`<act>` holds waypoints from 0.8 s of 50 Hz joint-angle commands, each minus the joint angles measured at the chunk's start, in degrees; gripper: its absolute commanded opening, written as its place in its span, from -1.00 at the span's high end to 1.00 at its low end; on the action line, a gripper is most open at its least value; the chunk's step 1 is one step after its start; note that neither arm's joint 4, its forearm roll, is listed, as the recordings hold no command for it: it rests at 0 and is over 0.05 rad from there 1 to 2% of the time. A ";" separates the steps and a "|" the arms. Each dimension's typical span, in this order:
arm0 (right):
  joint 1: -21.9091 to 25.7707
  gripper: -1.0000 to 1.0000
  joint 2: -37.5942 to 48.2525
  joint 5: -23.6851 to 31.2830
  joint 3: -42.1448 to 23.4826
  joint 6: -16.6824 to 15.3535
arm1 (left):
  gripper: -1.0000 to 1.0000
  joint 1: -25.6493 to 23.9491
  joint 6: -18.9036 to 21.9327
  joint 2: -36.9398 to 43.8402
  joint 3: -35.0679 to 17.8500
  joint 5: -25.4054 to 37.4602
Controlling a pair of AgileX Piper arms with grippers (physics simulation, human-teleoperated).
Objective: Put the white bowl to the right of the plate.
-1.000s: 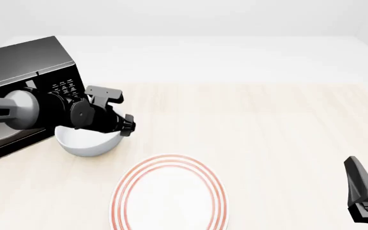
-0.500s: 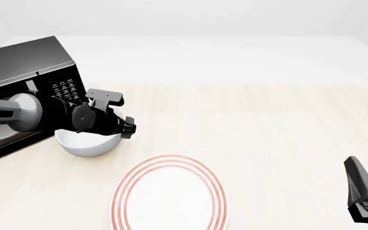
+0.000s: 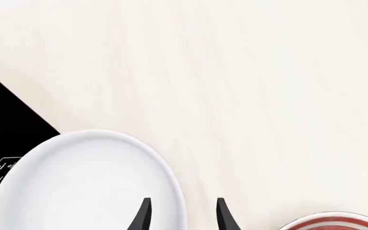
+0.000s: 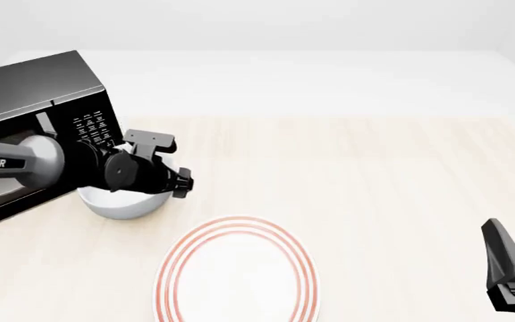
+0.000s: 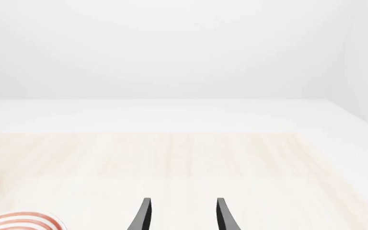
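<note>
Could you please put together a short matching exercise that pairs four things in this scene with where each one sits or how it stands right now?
Things:
1. white bowl
2. plate
3. microwave
4. right gripper

Descriptions:
A. black box at the table's far left
B. open, pointing over bare table, holding nothing
C. flat, red-ringed, at the near edge
D. beside the microwave, its rim between the open fingers of the left gripper

Pairs: 1-D, 2-C, 3-A, 4-B
</note>
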 commanded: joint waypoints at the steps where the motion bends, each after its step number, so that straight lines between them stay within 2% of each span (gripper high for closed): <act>1: -0.01 -1.00 -0.08 0.02 0.01 -0.02 | -1.00 -0.63 -0.61 0.26 0.57 -0.57; 22: -0.02 -1.00 0.17 -0.21 0.02 0.01 | -1.00 -0.71 -0.56 0.85 0.84 -1.62; 23: -0.03 -1.00 0.22 -0.24 0.02 0.00 | 1.00 -0.89 -0.69 0.84 0.74 -1.52; 28: -0.03 -1.00 0.34 -0.30 0.02 0.02 | 1.00 -0.86 -0.29 0.55 0.24 -0.96; 30: -0.03 -1.00 0.22 -0.24 0.01 0.01 | 1.00 -2.01 1.95 0.89 0.27 -0.12; 40: -0.03 -1.00 0.06 -0.12 0.01 0.00 | 1.00 -3.37 1.48 -0.67 -0.45 2.21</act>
